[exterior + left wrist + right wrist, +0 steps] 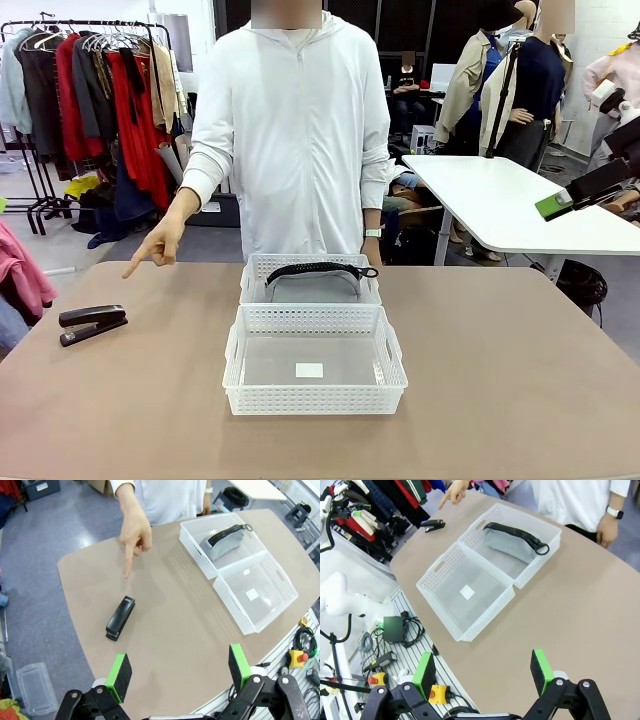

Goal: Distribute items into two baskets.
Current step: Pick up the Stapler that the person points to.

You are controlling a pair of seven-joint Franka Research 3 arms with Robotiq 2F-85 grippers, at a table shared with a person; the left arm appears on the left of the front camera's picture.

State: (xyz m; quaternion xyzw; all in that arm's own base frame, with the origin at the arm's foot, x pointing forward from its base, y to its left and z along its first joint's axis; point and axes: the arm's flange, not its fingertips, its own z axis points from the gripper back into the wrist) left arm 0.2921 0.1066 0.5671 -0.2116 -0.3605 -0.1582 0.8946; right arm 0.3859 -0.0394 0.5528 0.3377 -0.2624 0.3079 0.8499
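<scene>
One item outside the baskets: the black stapler (120,618), lying flat and closed on the bare desk (500,380) near its left edge, well apart from both baskets.
Way from the gripper: ahead of the left gripper (180,672) and off toward its left-hand pad, with open desk between.
Long axis: seen from the left wrist it slants away from the gripper, up and to the right. A grip across its narrow sides would likely need the wrist turned a little.
Nearer arm: the left, by my reckoning. The right gripper (482,672) hangs over the other side, with both baskets between it and the stapler.
Gripper state: both spread wide, green pads apart, holding nothing.
Stapler's look: slim, matt black and rigid, top arm down on its base.
Person's hand (158,243): index finger aimed down at the desk just beyond the stapler, not touching it.
Near basket (315,400): white lattice, only a small label (309,370) on its bottom, touching the far one.
Far basket (250,275): holds the grey pouch bag (312,290), black braided handle on top.
</scene>
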